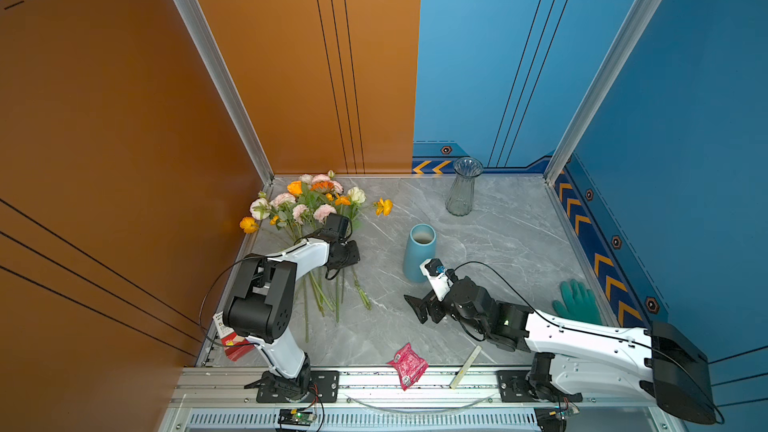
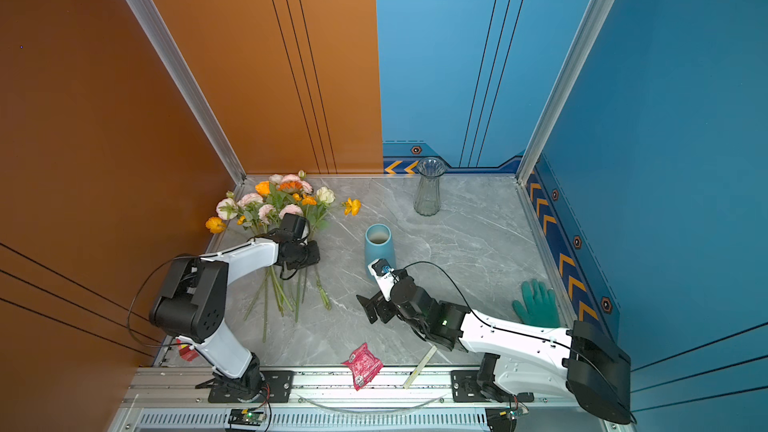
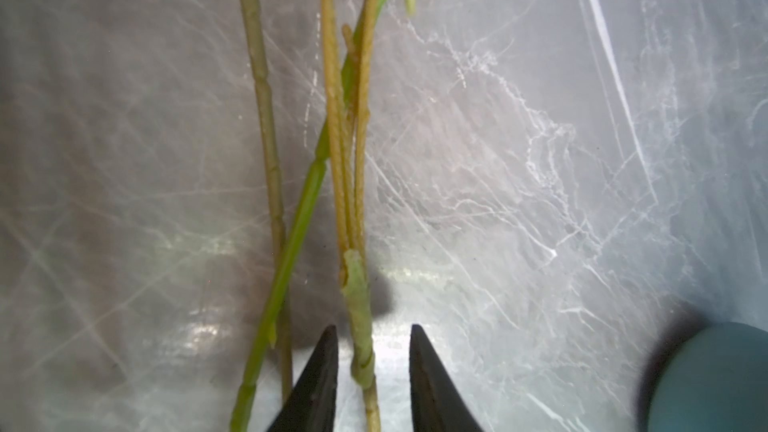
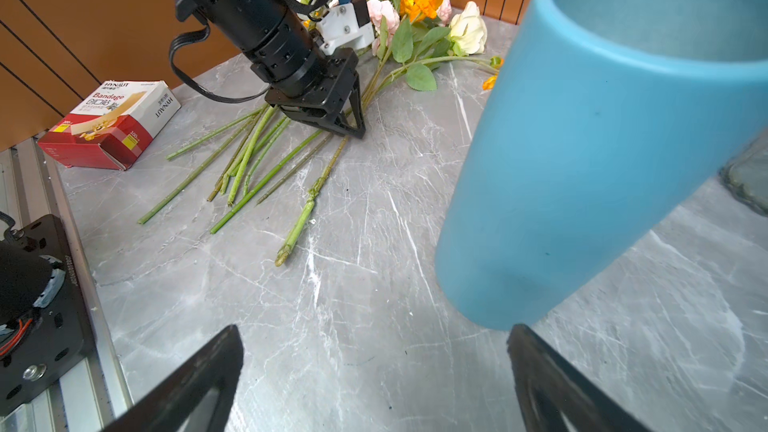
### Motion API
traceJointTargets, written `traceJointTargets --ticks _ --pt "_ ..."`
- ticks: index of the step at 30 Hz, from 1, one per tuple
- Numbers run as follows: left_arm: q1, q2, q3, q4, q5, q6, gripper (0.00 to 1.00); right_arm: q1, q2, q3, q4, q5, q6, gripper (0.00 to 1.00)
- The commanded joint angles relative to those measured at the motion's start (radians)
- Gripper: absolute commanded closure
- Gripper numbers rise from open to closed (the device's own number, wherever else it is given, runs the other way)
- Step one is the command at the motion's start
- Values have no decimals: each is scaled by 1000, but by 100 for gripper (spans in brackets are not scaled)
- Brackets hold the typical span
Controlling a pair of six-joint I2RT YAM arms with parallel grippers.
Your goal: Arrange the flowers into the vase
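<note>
The flowers [image 1: 311, 205] [image 2: 278, 205] lie in a bunch at the back left of the table, blooms toward the orange wall and green stems [image 4: 249, 160] fanned toward the front. My left gripper [image 1: 347, 259] [image 3: 372, 334] [image 4: 355, 126] points down onto the stems, narrowly open, with one pale green stem [image 3: 359, 317] between its jaws and a gap on each side. A blue vase [image 1: 419, 251] [image 4: 602, 139] stands upright mid-table. A clear glass vase [image 1: 463, 193] stands behind it. My right gripper [image 1: 417, 308] [image 4: 374, 336] hovers wide open and empty in front of the blue vase.
A red and white bandage box [image 4: 112, 122] sits at the front left corner behind the left arm. A pink packet [image 1: 407, 365] and a pale stick [image 1: 465, 367] lie at the front edge. A green glove [image 1: 577, 301] rests by the right wall.
</note>
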Motion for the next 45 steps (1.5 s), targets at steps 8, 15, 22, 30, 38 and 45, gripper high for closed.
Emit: traceJointTargets --ticks 8,15,22,30,38,45 --pt "14 26 25 -17 -24 12 95 51 110 91 94 -13 -7 0" --pt "41 -148 2 -113 28 42 100 58 124 89 91 -11 0 0" --pt "137 -299 19 -205 231 86 100 58 145 94 116 -9 -1 0" --pt "235 -322 65 -218 579 83 100 59 180 135 113 -40 -15 0" --pt "264 -438 111 -279 704 107 100 59 249 204 121 -17 -8 0" --pt "287 -601 22 -328 718 83 100 54 441 426 44 63 63 7"
